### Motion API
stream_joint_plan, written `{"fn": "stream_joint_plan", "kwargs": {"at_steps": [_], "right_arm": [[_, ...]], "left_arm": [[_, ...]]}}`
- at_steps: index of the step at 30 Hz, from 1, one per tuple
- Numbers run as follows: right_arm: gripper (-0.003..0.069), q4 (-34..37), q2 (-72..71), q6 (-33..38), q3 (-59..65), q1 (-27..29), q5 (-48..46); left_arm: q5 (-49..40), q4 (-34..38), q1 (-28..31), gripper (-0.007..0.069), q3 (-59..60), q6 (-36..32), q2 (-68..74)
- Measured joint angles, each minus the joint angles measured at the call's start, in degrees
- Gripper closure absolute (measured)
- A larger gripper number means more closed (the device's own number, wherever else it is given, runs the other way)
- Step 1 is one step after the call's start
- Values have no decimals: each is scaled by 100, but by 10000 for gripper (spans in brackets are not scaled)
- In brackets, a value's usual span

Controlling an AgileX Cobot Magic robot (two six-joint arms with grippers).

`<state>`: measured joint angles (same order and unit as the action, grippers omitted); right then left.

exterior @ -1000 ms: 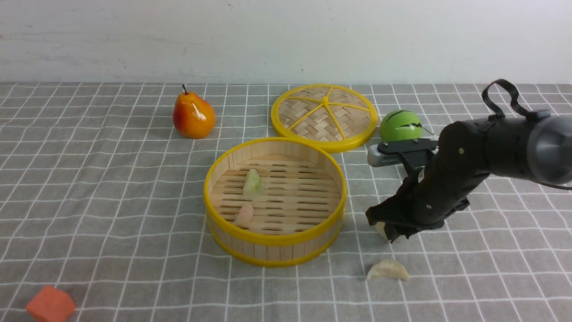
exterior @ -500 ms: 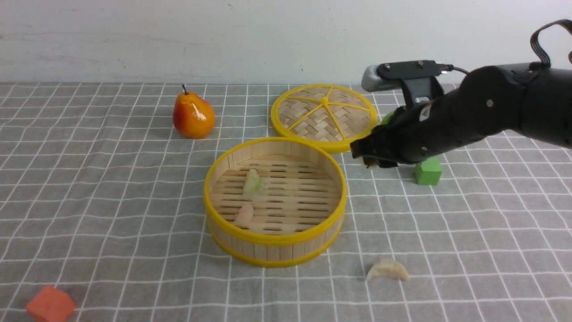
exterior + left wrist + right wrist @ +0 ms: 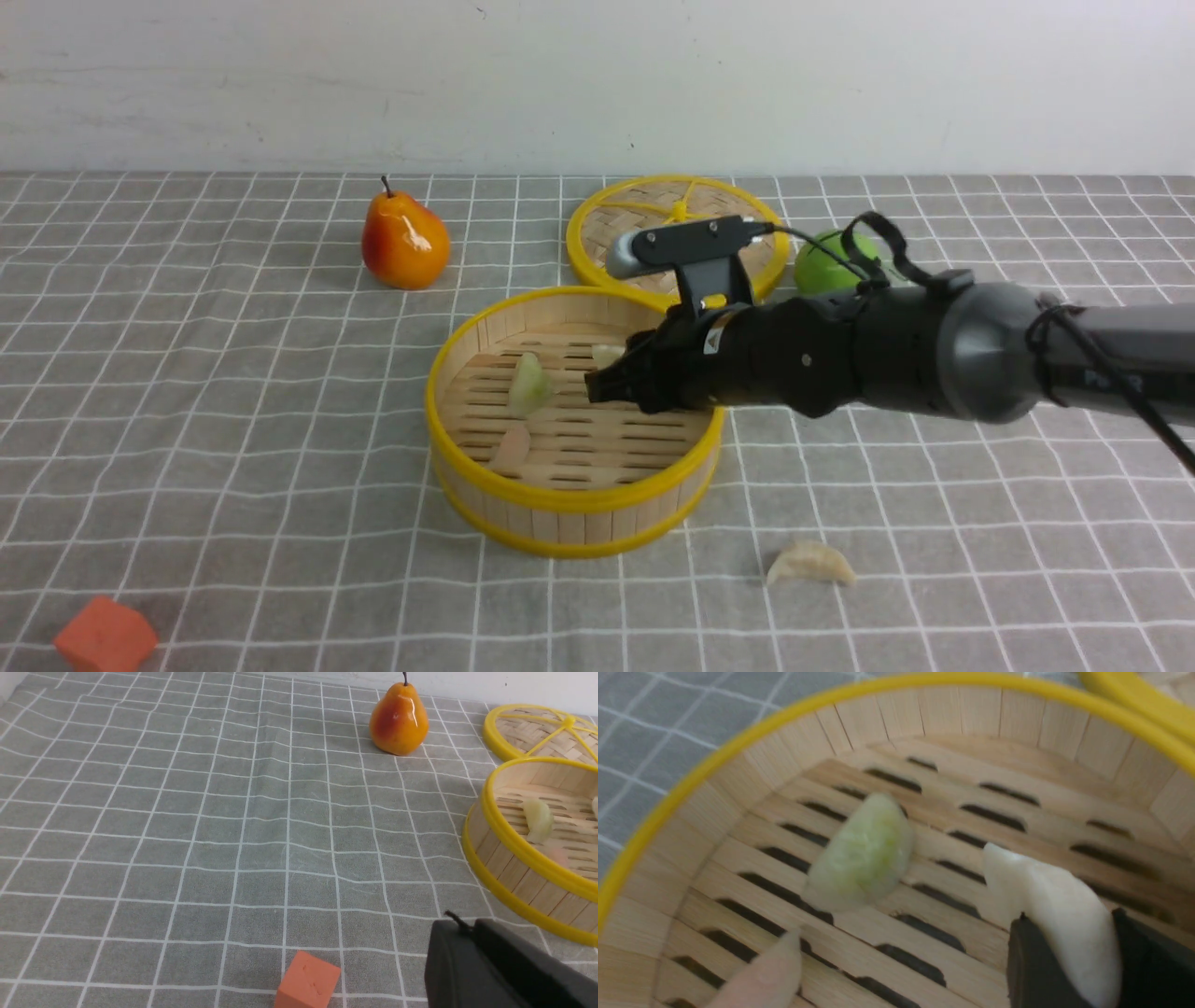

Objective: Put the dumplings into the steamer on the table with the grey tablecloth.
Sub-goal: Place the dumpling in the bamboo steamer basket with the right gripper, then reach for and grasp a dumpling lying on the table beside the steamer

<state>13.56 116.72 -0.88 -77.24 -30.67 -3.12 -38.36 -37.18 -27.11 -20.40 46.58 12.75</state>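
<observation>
I'm swinging my right pincer [image 3: 605, 375], pinching a cream dumpling [image 3: 1057, 914], in off the surface [image 3: 233, 420]; the steamer [image 3: 569, 502] is now sitting directly beneath it, so release is nearing.

Staged lab setup, bare white wall [image 3: 280, 75], grey tablecloth [image 3: 233, 392], toy pear [image 3: 404, 245], orange cube [image 3: 105, 637]

Pink dumpling [image 3: 761, 980] partly beyond the view's edge.
</observation>
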Motion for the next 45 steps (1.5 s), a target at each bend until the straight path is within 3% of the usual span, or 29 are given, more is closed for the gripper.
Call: {"fn": "stream_joint_plan", "kwargs": {"at_steps": [3, 10, 12, 15, 16, 20, 22, 24, 36, 45], "right_arm": [[424, 18, 49, 0, 0, 0, -18], [175, 38, -195, 0, 0, 0, -196], [111, 15, -400, 0, -7, 0, -632], [89, -120, -640, 88, -78, 5, -1409], [83, -394, -892, 218, -179, 10, -2183], [92, -1412, -1675, 843, -371, 26, -4687], [110, -1742, -1844, 966, -338, 99, -5509], [127, -1811, -1868, 981, -237, 177, -5750], [282, -1494, -1138, 1151, 818, 312, -3673], [423, -1313, -891, 1153, 736, 193, -3722]], "left_arm": [[0, 0, 0, 583, 0, 0, 0], [51, 42, 0, 579, 0, 0, 0], [62, 109, 0, 575, 0, 0, 0], [68, 157, 0, 575, 0, 0, 0], [68, 181, 0, 575, 0, 0, 0], [72, 200, 0, 570, 0, 0, 0], [72, 200, 0, 568, 0, 0, 0], [72, 207, 0, 568, 0, 0, 0], [22, 271, 0, 565, 0, 0, 0], [2, 303, 0, 566, 0, 0, 0]]}}
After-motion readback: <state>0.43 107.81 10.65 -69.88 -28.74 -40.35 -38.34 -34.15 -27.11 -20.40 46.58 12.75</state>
